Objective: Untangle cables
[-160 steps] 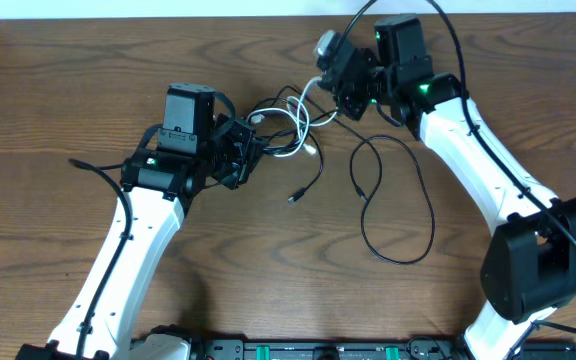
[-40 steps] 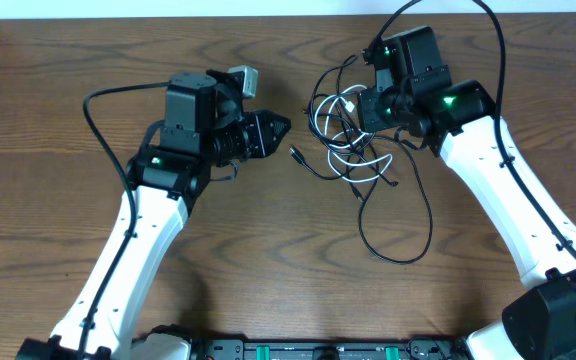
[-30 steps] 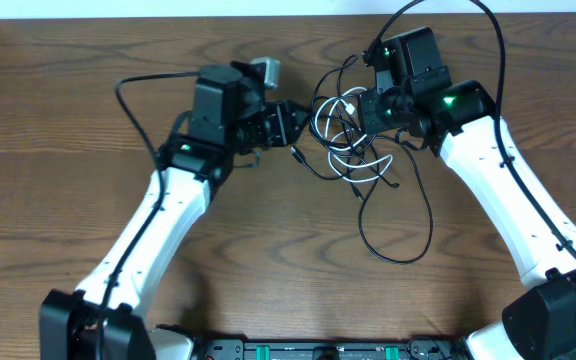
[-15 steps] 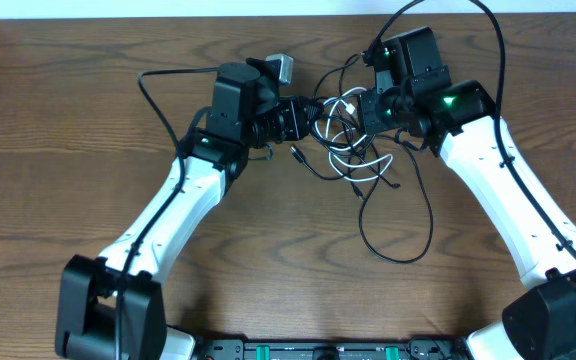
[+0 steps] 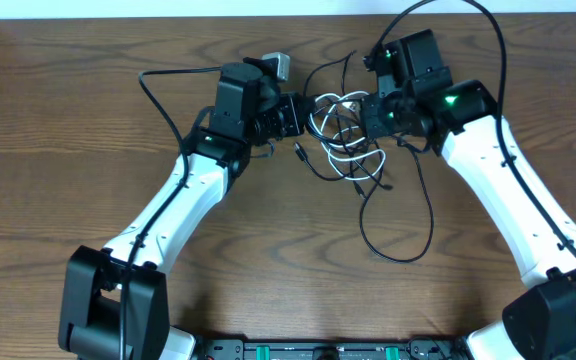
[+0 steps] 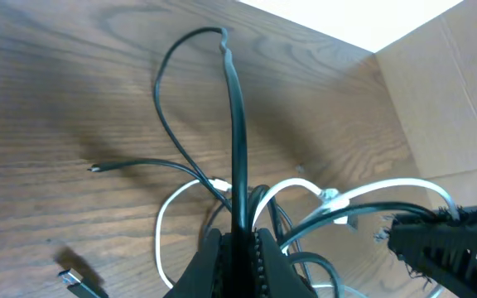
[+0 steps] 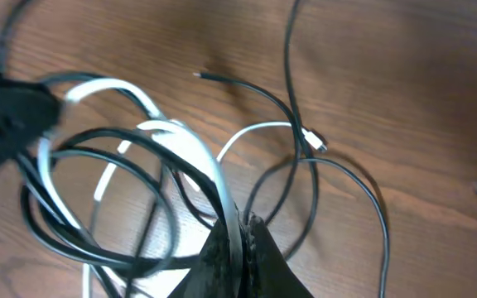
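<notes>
A: Where do the cables (image 5: 343, 135) sit?
B: In one loose tangle held up over the table (image 5: 68, 120), between the two arms. One long black loop trails out of it toward the near edge.
A: Left pincer (image 6: 240, 240)?
B: Clamped on a black cable (image 6: 237, 141) – the strand runs straight up from between the fingers, then bends back down to the wood.
A: Right pincer (image 7: 240, 228)?
B: Closed on the white cable (image 7: 197, 153) where it arcs through the black loops – whether a black strand is pinched too, cannot tell.
A: Any containers?
B: Cardboard (image 6: 445, 91) past the table edge in the left wrist view; contents not visible.
</notes>
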